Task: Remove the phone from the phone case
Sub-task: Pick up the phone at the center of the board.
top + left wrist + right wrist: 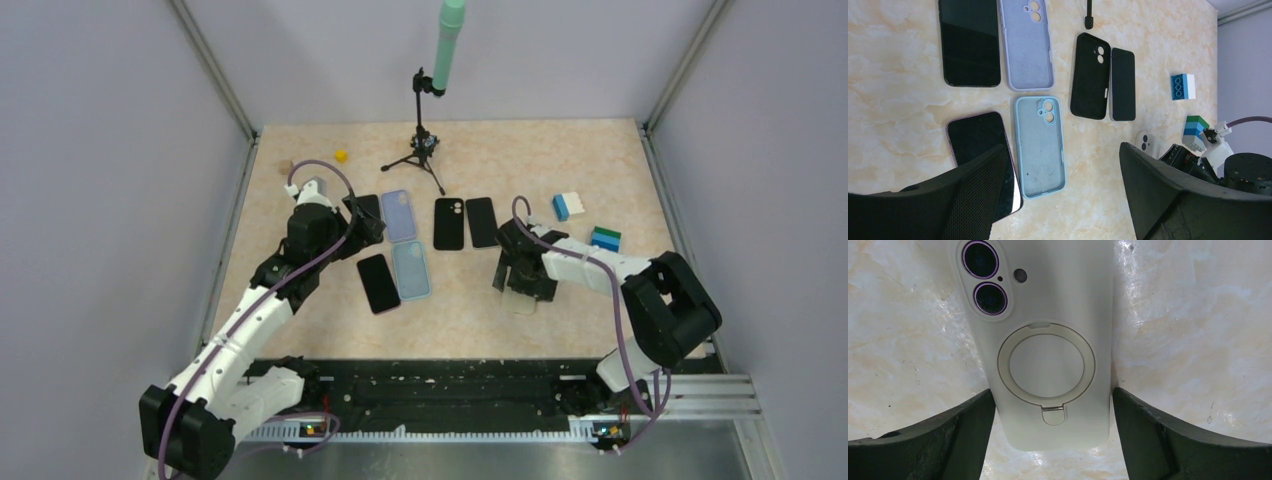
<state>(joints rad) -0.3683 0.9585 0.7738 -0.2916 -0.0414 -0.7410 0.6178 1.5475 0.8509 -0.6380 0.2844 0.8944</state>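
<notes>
Near-right of the black case (448, 222), the white cased phone (1048, 340) lies back-up on the bench (1188, 315) between right fingers (923, 445) at its edges, grip impossible to tell; left fingers (973, 200) spread, empty

site: robot lab cell | cues: bare grey enclosure walls (100, 150); framed tabletop (600, 160); tripod (424, 150) with sensor

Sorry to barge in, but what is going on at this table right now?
The right tool, jaws open, straddles a white-cased phone lying camera side up, not yet taken out. The left tool hovers open by a lilac case, a light blue case and a black case, all empty, each beside a bare phone.
</notes>
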